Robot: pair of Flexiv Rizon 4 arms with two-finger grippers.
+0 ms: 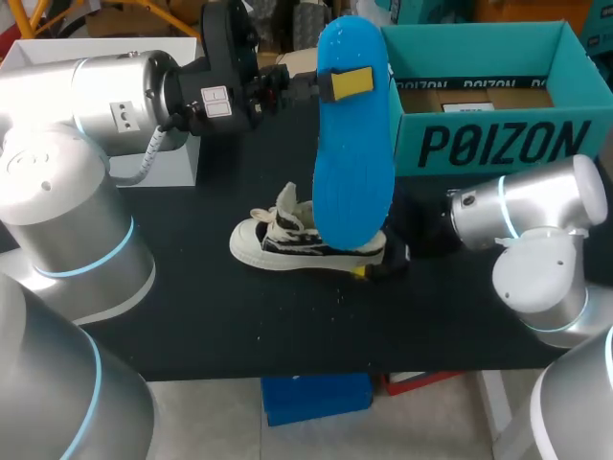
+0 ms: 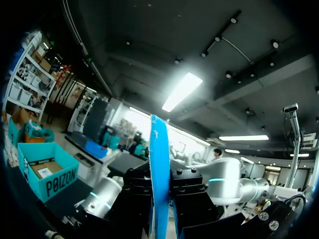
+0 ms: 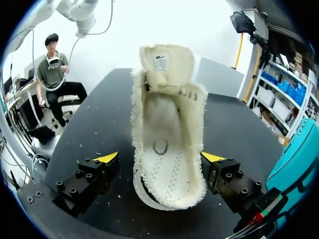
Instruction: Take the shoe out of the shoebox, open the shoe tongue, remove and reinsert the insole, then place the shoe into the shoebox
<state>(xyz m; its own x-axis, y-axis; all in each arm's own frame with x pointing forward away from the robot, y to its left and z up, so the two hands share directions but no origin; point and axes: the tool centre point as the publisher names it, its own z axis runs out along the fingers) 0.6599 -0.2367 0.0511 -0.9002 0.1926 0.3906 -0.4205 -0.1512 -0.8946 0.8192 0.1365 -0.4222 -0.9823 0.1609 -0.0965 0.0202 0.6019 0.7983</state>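
Observation:
My left gripper (image 1: pixel 335 84) is shut on a bright blue insole (image 1: pixel 352 153) and holds it upright in the air above the shoe. In the left wrist view the insole (image 2: pixel 159 164) stands edge-on, clamped between the black fingers (image 2: pixel 189 191). The white and black canvas shoe (image 1: pixel 278 240) lies on the black table, toe towards the left. My right gripper (image 1: pixel 381 259) is at its heel. In the right wrist view the shoe (image 3: pixel 167 149) shows its bare cream inside, tongue folded forward, between the wide open gripper (image 3: pixel 159 158). One finger has a gap to the shoe.
The teal shoebox (image 1: pixel 488 144) stands open at the back right, with a brown insert inside; it also shows in the left wrist view (image 2: pixel 47 174). A white box (image 1: pixel 168 153) sits at the back left under my left arm. The table (image 1: pixel 287 326) is black.

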